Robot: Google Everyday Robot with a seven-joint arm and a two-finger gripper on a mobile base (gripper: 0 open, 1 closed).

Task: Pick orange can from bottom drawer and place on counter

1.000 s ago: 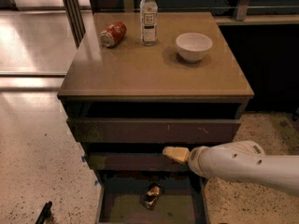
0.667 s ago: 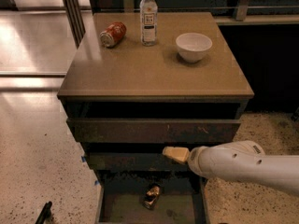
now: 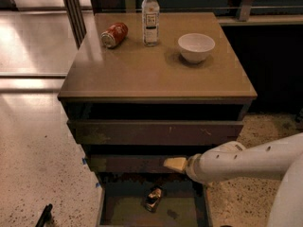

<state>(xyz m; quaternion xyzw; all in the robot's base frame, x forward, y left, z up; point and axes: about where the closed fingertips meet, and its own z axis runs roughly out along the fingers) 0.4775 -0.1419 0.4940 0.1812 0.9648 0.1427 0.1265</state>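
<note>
Hand [image 3: 175,164] sits low at the front of the cabinet, its tan tip against the face of the middle drawer front [image 3: 128,164]. It is above the open bottom drawer [image 3: 182,208] and up and to the right of the orange can [image 3: 153,197]. White arm [image 3: 246,161] comes in from the right edge of my view. I cannot tell how the hand is set; nothing is in its hold that I can see.

Orange can lies on the olive floor of the drawer, near the back and roughly mid-width, not touching the hand. It looks tilted or on its side; I can't say which.

Upper drawer front [image 3: 156,132] is slightly out, with a dark gap above it under the bench [image 3: 142,74].

On the bench, all toward the far edge:
- red-orange can [image 3: 114,34], on its side, far left
- water bottle [image 3: 150,17], upright, just right of that can
- white bowl [image 3: 196,47], upright, right of the bottle, apart from it

Speckled floor [image 3: 33,164] to the left of the cabinet.
</note>
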